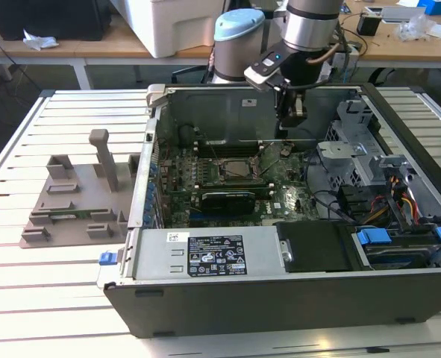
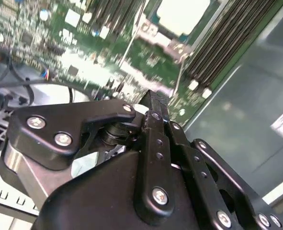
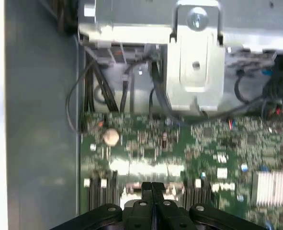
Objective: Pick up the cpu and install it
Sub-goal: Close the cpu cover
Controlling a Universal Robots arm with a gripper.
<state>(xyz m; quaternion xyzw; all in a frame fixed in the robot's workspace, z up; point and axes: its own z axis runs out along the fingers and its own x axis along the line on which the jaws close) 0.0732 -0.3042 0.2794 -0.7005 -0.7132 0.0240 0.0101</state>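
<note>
Right at the wrist, the end effector [image 3: 152, 188] is pinched shut on nothing, poised over the motherboard [image 3: 146, 143]. Farther on, the cpu [image 2: 183, 14] lies flat in its socket [image 1: 219, 159], apparently seated. And the computer case [image 1: 280, 298] lies open-side-up on the counter [image 1: 48, 298], giving access from above.

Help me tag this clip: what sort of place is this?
Probably a robotics lab: an opened computer case on a slatted metal table, the gripper above its motherboard, cluttered workbenches behind.

A lab: opened computer case [image 1: 280, 302], cluttered workbenches [image 1: 116, 46].
</note>
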